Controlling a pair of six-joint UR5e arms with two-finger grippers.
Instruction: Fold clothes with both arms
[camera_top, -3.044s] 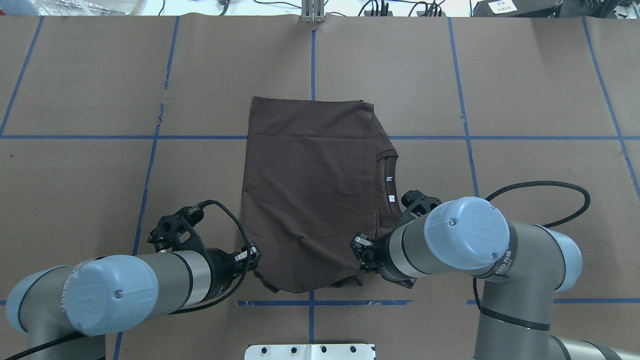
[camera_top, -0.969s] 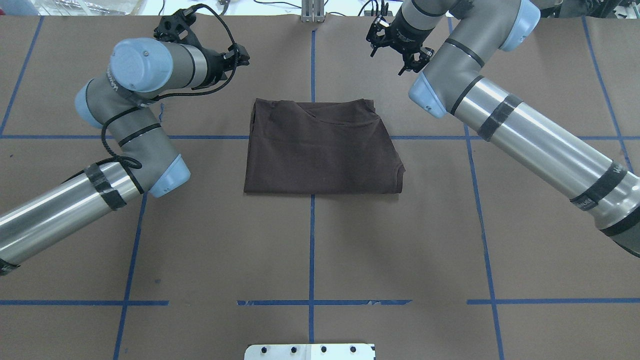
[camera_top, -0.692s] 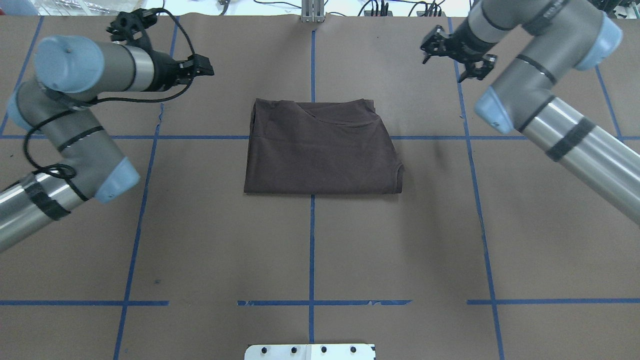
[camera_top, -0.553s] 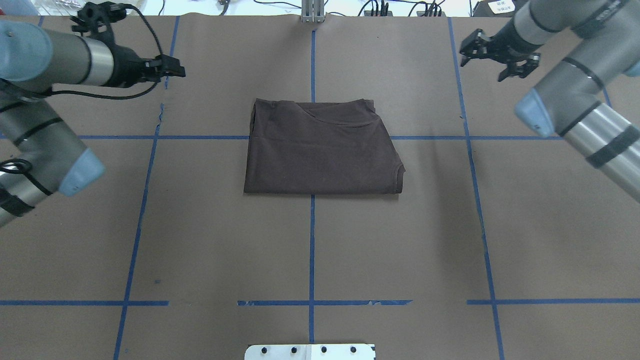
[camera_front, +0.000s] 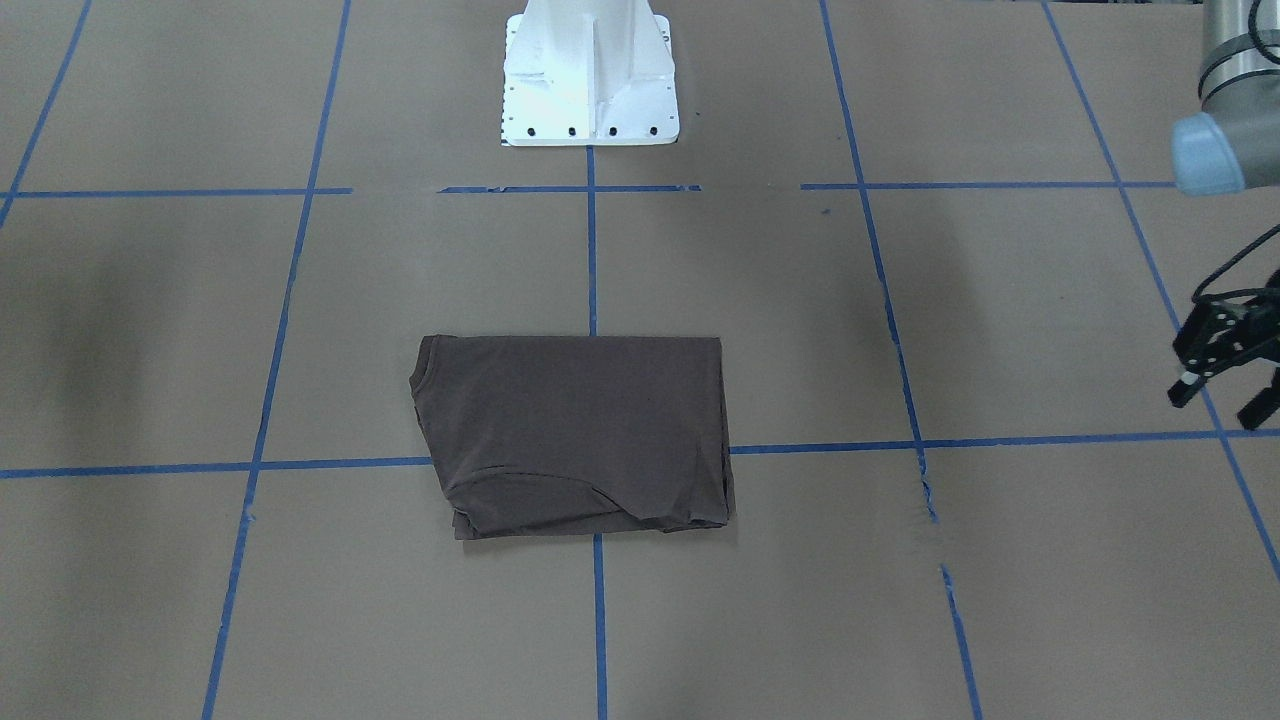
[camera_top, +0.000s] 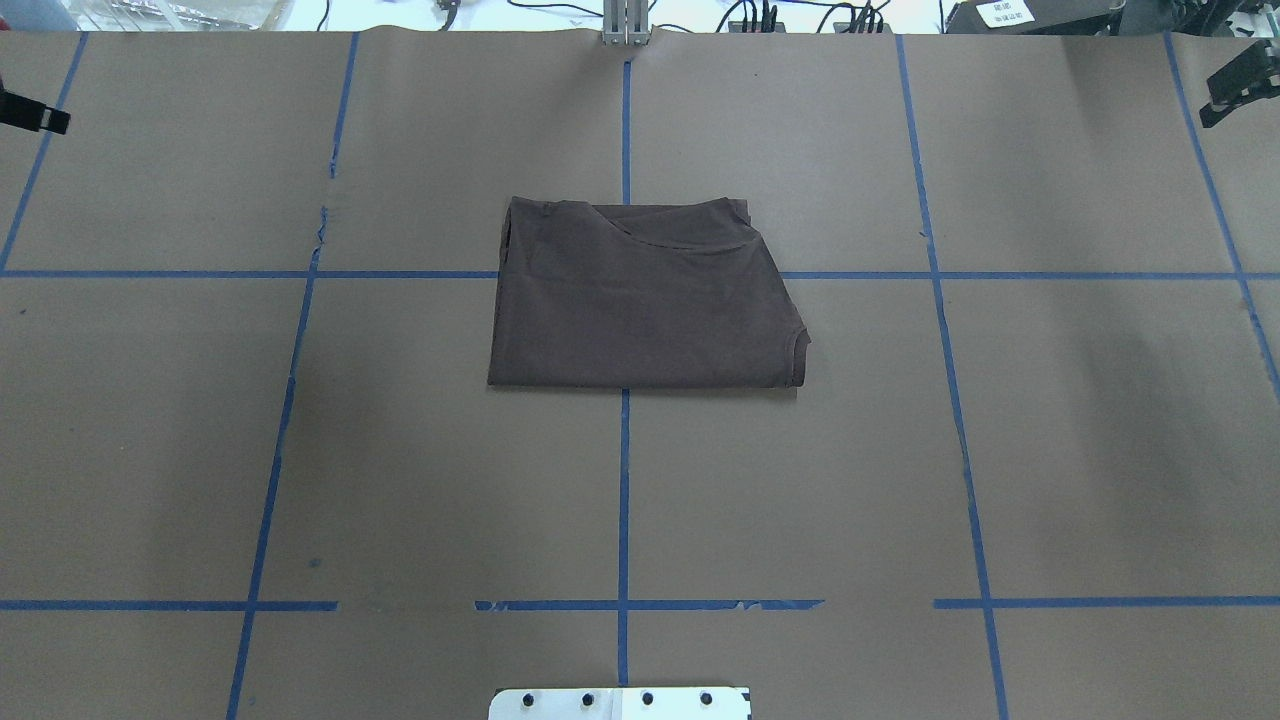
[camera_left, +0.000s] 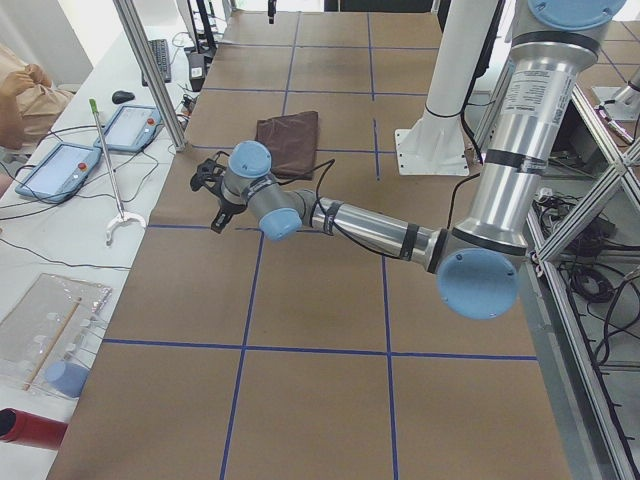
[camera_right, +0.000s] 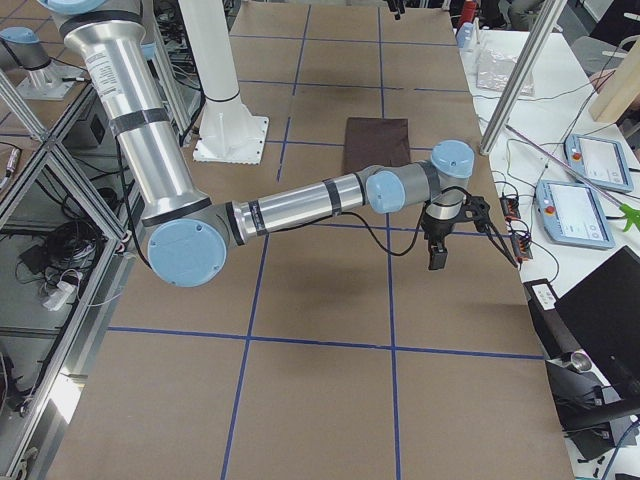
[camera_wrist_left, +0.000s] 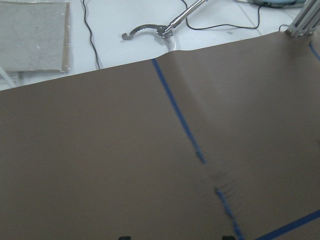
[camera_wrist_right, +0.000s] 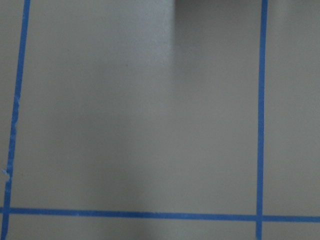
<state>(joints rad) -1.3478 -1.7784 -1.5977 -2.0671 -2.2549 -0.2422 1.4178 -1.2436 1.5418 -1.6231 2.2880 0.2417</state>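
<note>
Brown cotton tee, the T-shirt (camera_top: 640, 300), is lying flat in a tidy rectangle in the middle of the paper-covered surface (camera_top: 400, 470). It's about midway between the two claws and well apart from both. One curved hem shows along the side away from the robot, otherwise the layers look stacked pretty square.

The left claw (camera_front: 1220, 398) hangs way out past the shirt on its own side. Its fingers (camera_front: 1185, 388) are spread wide with nothing between them. The right claw (camera_top: 1240, 85) only pokes into the corner of the overhead view, but its jaws are wide open. Neither wrist cam has any fabric in it, just paper and blue tape (camera_wrist_right: 261, 100), plus some white table and clutter in the left one.

My read is that the folding is basically done and this is the back-off step, with both arms moving clear of the bundle.

If one more half-fold is wanted, each claw would have to come all the way back in toward the shirt edge nearest it. It'd need to go low enough to pinch the whole stack, not only the top layer, and the two would have to lift together. Cotton that thin probably slides on itself, so uneven lifting could pull the stack apart. Otherwise I'd just leave it.
</note>
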